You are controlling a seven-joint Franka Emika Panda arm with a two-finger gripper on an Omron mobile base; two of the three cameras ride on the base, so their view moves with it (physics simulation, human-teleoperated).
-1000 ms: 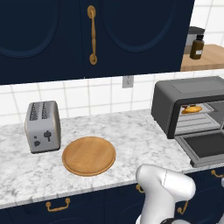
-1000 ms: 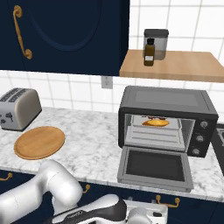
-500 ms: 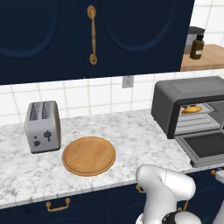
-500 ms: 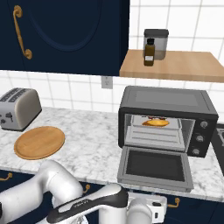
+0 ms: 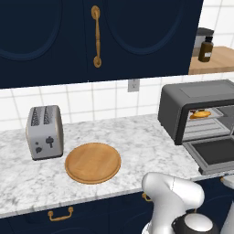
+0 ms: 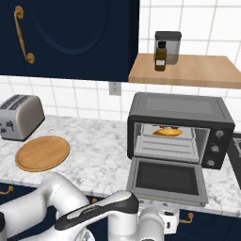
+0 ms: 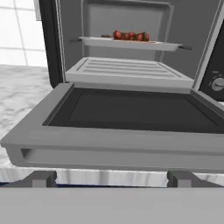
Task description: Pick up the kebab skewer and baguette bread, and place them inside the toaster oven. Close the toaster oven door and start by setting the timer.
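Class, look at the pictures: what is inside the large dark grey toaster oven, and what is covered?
On an upper tray in the large dark grey toaster oven lie the golden-orange baguette bread and the red-chunked kebab skewer. A wire rack sits below. In the hand view, the tray rim covers the food's underside.

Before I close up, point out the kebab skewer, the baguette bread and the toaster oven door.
kebab skewer [image 7: 130,36], hand view, on its red chunks.
baguette bread [image 6: 168,132], right base view, mid-loaf on the rack.
toaster oven door [image 7: 131,111], hand view, on its dark glass.

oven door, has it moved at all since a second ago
No. In the right base view the oven door lies dropped open, flat in front of the oven, just as before; the baguette sits inside.
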